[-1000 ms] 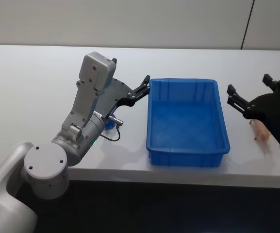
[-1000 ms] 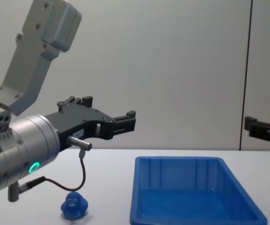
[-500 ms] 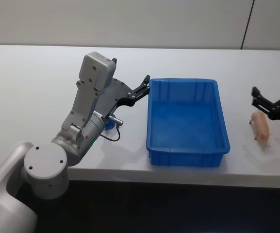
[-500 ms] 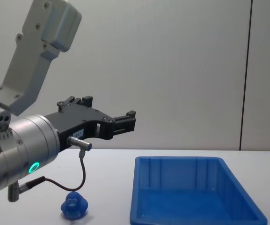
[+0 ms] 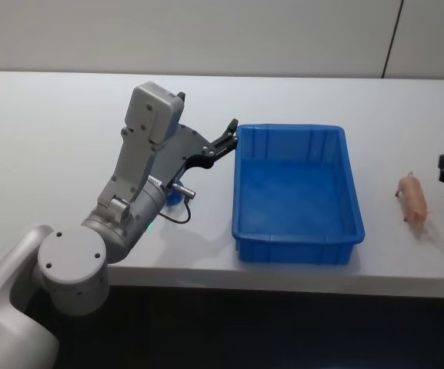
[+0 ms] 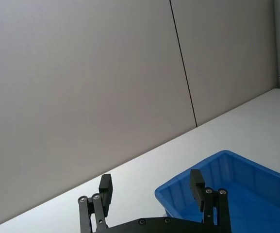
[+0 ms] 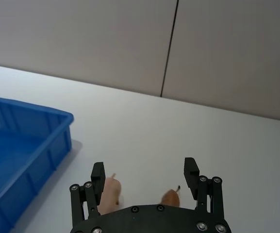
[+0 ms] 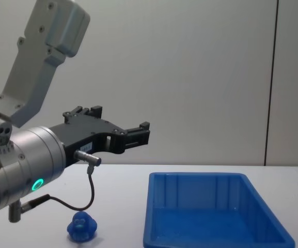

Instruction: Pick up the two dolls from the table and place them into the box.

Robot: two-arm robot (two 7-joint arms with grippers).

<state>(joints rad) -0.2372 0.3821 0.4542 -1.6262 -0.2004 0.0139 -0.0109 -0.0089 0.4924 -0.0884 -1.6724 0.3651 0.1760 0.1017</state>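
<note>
Table [image 5: 45, 115]: white, matte, wide, reaching back to the wall | Wall [image 8: 200, 62]: pale grey flat panels, plain | Seam [image 8: 271, 82]: thin dark vertical line between two panels, right side | Light: even, soft, faint shadows | Below table's front edge: dark

Glossy plastic box [image 5: 298, 250], smooth matt table [image 5: 37, 131], rubbery-looking pink toy pig [image 5: 412, 198].
</note>
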